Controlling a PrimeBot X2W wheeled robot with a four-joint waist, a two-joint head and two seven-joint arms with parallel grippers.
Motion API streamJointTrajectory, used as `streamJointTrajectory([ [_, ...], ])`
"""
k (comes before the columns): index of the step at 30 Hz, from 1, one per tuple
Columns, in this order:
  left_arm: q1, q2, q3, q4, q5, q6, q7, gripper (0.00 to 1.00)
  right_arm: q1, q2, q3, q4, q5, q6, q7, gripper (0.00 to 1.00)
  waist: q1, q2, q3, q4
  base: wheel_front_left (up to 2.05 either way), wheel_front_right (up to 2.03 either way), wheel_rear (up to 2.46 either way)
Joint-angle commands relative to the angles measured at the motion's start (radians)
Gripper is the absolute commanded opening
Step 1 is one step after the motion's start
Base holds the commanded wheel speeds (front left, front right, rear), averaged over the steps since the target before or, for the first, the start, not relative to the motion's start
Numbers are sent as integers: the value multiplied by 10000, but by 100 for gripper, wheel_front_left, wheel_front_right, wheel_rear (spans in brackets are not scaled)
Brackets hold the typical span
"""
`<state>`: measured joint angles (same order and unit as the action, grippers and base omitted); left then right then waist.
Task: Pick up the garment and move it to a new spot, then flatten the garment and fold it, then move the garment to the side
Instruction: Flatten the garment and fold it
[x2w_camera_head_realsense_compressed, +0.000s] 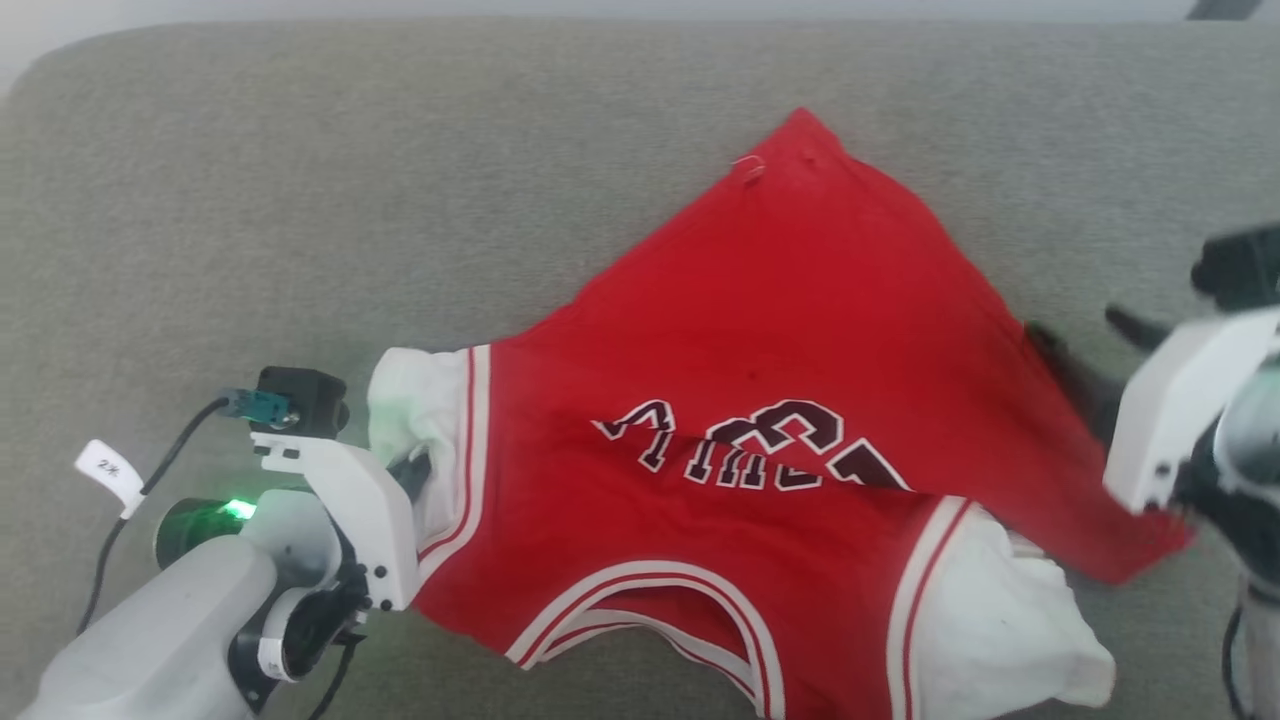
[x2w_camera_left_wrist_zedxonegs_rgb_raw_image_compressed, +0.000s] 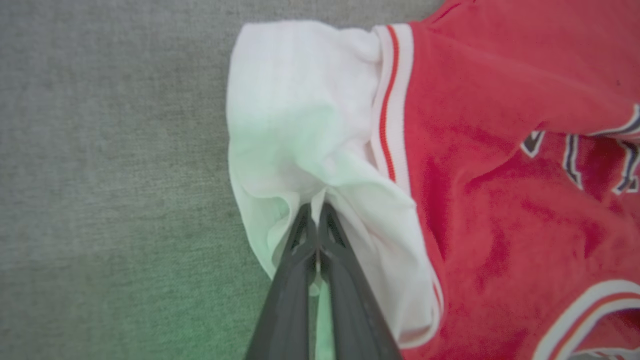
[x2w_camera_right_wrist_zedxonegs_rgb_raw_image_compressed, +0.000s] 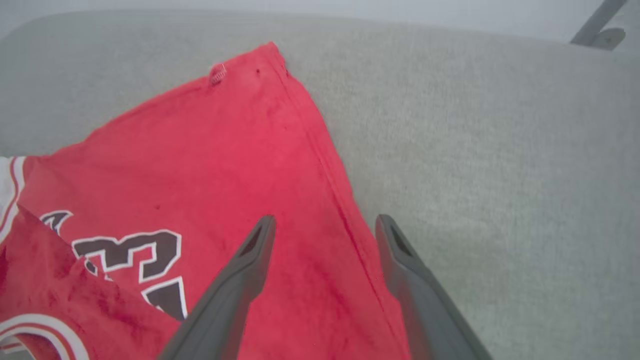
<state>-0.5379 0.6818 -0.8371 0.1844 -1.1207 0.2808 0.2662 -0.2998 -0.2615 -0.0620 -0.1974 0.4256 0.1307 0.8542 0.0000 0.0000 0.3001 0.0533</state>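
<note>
Garment lies rumpled; my left gripper clamps the left sleeve, anchoring it, I judge; right gripper spread, empty, straddling the right edge.

One garment; two tools, left tool and right tool; one grey padded surface.

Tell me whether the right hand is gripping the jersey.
No, the right hand stands open, its fingers spread astride the jersey's edge, holding nothing.
</note>
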Motion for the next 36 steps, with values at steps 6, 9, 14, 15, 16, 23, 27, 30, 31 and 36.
streamJointTrajectory([
  [6,-376,-384,-195,101,156,-185,85,0,-2217,-285,562,1685,-77,2,-446,100,0,0,354,816,0,0,0],
  [9,-593,-642,-267,240,217,-313,76,0,-3265,-618,1147,2959,-49,2,-764,100,0,0,573,1217,0,0,0],
  [14,-963,-1112,-412,628,308,-591,40,0,-4999,-1122,2274,5346,-6,1,-1154,100,0,0,933,1819,0,0,0],
  [15,-1029,-1195,-442,711,333,-650,44,0,-5321,-1181,2476,5780,12,2,-1192,100,0,0,1006,1935,0,0,0],
  [16,-1122,-1290,-479,799,373,-723,33,0,-5631,-1235,2677,6225,35,1,-1201,100,0,0,1083,2049,0,0,0],
  [23,-1544,-1836,-599,1368,467,-1075,-59,0,-7201,-1618,3936,8364,173,1,-1080,100,0,0,1544,2687,0,0,0],
  [27,-1709,-2157,-676,1811,488,-1289,-153,0,-7821,-1895,4892,9424,211,1,-618,100,0,0,1778,2993,0,0,0],
  [30,-1794,-2324,-726,2132,492,-1422,-211,0,-7842,-2047,5486,10267,463,1,-63,100,0,0,1870,3143,0,0,0],
  [31,-1803,-2373,-729,2233,484,-1451,-239,0,-7785,-2064,5673,10532,598,-1,173,100,0,0,1877,3169,0,0,0],
  [36,-1854,-2410,-704,2682,412,-1610,-310,0,-7635,-2275,6606,10887,1282,2,929,0,0,0,1822,3164,0,0,0],
])
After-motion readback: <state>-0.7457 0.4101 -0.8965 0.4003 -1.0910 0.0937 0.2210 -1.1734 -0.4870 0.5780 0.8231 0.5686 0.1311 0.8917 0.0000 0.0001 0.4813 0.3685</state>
